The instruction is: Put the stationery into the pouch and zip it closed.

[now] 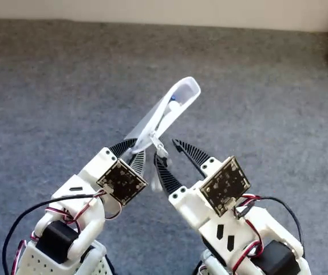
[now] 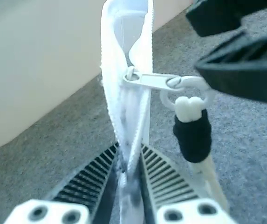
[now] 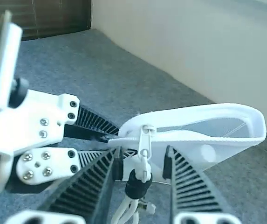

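Note:
A white see-through pouch point(image 1: 172, 109) is held off the carpet, one end pinched in my left gripper point(image 1: 134, 153), which is shut on it; its fingers point(image 2: 159, 172) clamp the zipper seam. The zipper slider point(image 2: 132, 74) sits near the held end; beyond it the mouth point(image 3: 259, 122) gapes. A white item point(image 3: 207, 153) and something blue point(image 1: 173, 98) lie inside. My right gripper point(image 3: 142, 154) is open, its fingers point(image 1: 189, 152) either side of the pull tab point(image 3: 146, 140) and the black-beaded cord point(image 2: 191, 133) without closing on them.
Grey carpet point(image 1: 49, 86) covers the whole work area, with a pale wall point(image 3: 208, 42) along its far edge. A dark wooden piece point(image 3: 49, 16) stands at one corner. Both arms' bodies crowd the near edge.

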`<state>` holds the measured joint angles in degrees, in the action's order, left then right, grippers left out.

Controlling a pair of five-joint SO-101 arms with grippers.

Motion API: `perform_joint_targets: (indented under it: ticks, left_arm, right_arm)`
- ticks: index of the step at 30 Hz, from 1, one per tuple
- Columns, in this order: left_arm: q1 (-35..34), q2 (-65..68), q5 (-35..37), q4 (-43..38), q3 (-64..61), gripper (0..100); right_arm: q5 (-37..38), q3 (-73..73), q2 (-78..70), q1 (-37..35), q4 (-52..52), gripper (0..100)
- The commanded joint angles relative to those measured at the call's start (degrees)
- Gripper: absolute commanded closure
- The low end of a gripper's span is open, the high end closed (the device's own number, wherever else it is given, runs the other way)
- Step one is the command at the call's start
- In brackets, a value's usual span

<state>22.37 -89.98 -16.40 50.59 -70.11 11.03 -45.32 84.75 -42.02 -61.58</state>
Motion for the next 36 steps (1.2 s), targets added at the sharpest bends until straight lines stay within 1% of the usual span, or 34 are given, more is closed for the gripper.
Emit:
perform_joint_targets:
  ticks: [1,4,8,11,17,20,25,31,36]
  left_arm:
    - [-1.36,-0.22,0.62,0.0,-0.22,99]
    - [-1.36,-0.22,0.62,0.09,-0.22,99]
    - [-1.36,-0.22,0.62,0.09,-0.22,99]
    - [-1.36,-0.22,0.62,0.18,-0.22,99]
    - [-1.36,-0.22,0.62,0.88,-0.13,99]
    - [-1.36,-0.22,0.62,0.88,-0.13,99]
    - [-1.36,-0.22,0.62,0.88,-0.13,99]
    - [-1.36,-0.22,0.62,0.88,-0.22,99]
    - [-1.27,-0.22,0.62,0.7,-0.92,99]
  right_arm:
    - [-0.53,-0.04,-0.31,-1.27,0.22,86.1]
    - [-0.53,-0.66,-0.4,-1.19,1.54,86.1]
    - [-0.53,-5.05,-0.4,-1.27,4.79,86.1]
    - [-0.53,-7.16,-0.4,-1.27,5.32,86.1]
    - [-0.53,-7.34,-0.31,-1.01,5.58,86.4]
    - [-0.53,-8.04,-0.4,-0.75,8.4,86.4]
    - [-0.53,-11.12,-0.4,1.63,12.0,87.1]
    - [-0.26,-12.26,-0.13,5.49,14.73,99.2]
    - [-0.53,-12.26,0.04,10.86,14.9,99.3]
